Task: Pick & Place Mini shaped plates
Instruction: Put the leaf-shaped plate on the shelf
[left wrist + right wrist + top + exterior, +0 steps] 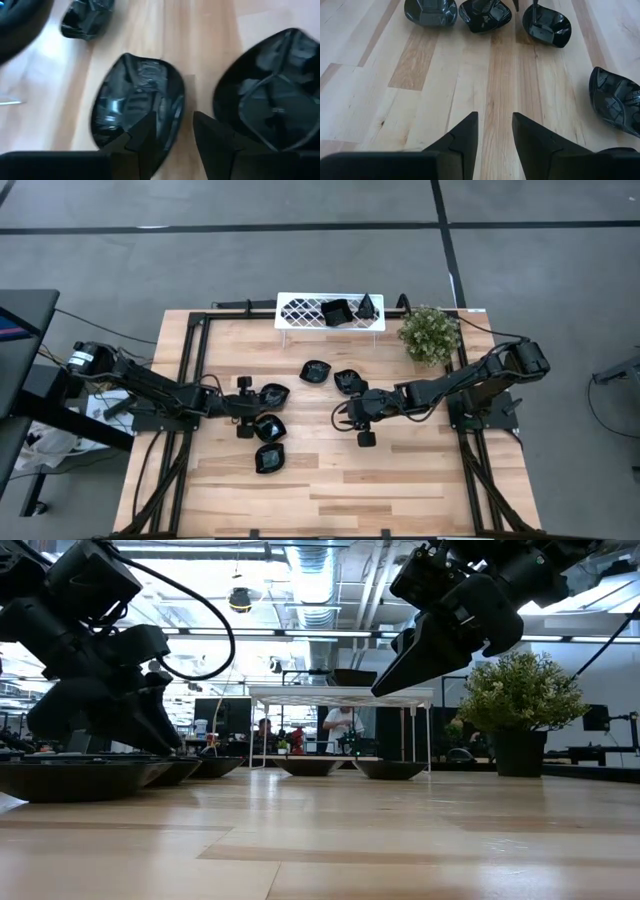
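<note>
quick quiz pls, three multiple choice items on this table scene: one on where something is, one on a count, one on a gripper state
1. Where does the green plant stand?
A. at the table's far edge, right of the white tray
B. beside the left arm's base
C. on the tray

2. How many black dishes sit on the white tray?
A. none
B. two
C. five

3. What is the right gripper doing?
A. clamped on a dish
B. open over bare wood, holding nothing
C. gripping the plant

Key: 1 A, the high view shows the plant just past the tray's right end. 2 B, a square dish and a pointed dish rest on the lattice. 3 B, the right wrist view shows only table between its parted fingers.
</note>
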`<action>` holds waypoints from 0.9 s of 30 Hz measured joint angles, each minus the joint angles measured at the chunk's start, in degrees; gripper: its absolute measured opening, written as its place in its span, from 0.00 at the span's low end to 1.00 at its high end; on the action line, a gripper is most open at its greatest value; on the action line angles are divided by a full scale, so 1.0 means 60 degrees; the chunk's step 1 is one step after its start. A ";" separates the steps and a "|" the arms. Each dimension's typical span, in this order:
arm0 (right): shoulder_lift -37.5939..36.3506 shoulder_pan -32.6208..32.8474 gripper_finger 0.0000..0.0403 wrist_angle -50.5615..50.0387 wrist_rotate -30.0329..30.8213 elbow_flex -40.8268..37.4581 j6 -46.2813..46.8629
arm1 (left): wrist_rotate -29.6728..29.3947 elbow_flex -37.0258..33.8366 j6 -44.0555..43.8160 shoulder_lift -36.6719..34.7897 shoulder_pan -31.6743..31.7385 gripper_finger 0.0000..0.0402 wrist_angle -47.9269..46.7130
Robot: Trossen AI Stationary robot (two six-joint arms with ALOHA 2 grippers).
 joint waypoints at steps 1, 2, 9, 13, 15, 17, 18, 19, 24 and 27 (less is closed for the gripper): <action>0.0000 0.0000 0.29 0.0001 0.0000 0.0000 0.0000 | 0.0123 0.0000 -0.0097 0.0000 0.0000 0.33 -0.0008; 0.0000 0.0000 0.29 0.0000 0.0000 0.0000 0.0000 | 0.0213 0.0000 -0.0174 0.0000 0.0000 0.33 -0.0021; 0.0000 0.0000 0.29 -0.0004 -0.0004 0.0000 0.0000 | 0.0429 -0.0015 -0.0406 0.0000 0.0004 0.33 -0.0188; 0.0000 0.0000 0.29 -0.0001 -0.0004 0.0000 0.0000 | 0.0428 -0.0016 -0.0406 0.0000 0.0004 0.33 -0.0363; 0.0000 0.0000 0.29 0.0000 -0.0004 0.0000 0.0000 | 0.0426 -0.0022 -0.0406 0.0000 0.0004 0.33 -0.0393; 0.0000 0.0000 0.29 0.0000 -0.0004 0.0000 0.0000 | 0.0324 -0.0022 -0.0395 0.0000 0.0004 0.33 -0.0413; 0.0000 0.0000 0.29 0.0000 -0.0004 0.0000 0.0000 | 0.0232 -0.0022 -0.0385 0.0000 0.0004 0.33 -0.0431; 0.0000 0.0000 0.29 0.0000 -0.0004 0.0000 0.0000 | 0.0159 -0.0022 -0.0375 0.0000 0.0004 0.33 -0.0433; 0.0000 0.0000 0.29 0.0002 -0.0004 0.0000 0.0000 | 0.0107 -0.0022 -0.0141 0.0000 0.0017 0.33 -0.0433; 0.0000 -0.0011 0.29 0.0004 -0.0004 0.0000 -0.0001 | 0.0102 -0.0022 -0.0126 0.0000 0.0141 0.33 -0.0436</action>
